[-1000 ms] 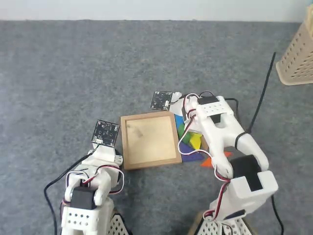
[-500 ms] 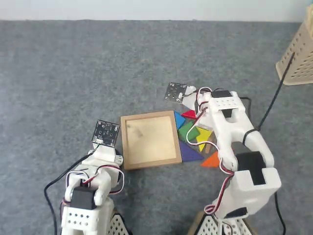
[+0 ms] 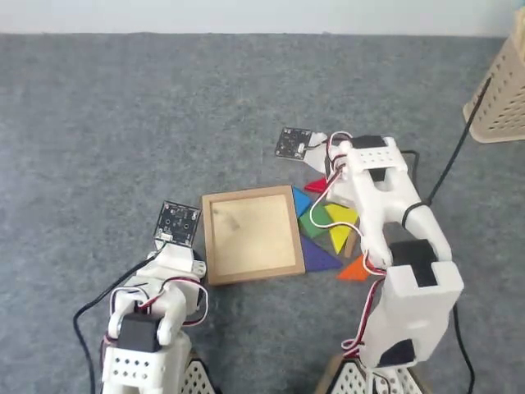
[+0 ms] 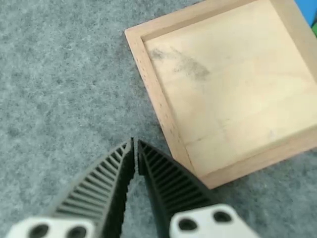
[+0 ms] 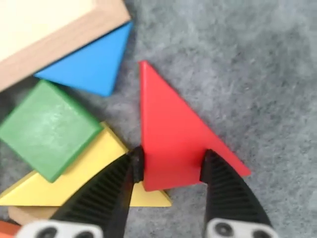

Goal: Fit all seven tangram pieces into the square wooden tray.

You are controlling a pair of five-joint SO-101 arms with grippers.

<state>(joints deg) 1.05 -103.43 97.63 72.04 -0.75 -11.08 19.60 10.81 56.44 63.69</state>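
- Grey coarse carpet [image 3: 123,115] covers most of the frame.
- A pale wall strip [image 3: 246,15] runs along the top edge.
- A beige perforated basket [image 3: 500,90] stands upper right.

It is looking like a home room: grey carpet [image 3: 123,107] is covering the table, with a beige basket [image 3: 504,90] standing at the upper right.

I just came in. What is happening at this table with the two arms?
The right pincer is open over the red triangle, which sits among the other tangram pieces beside the wooden tray. The tray holds no piece yet. The left pincer is shut, holds nothing, and hangs over the carpet near a corner of the tray.
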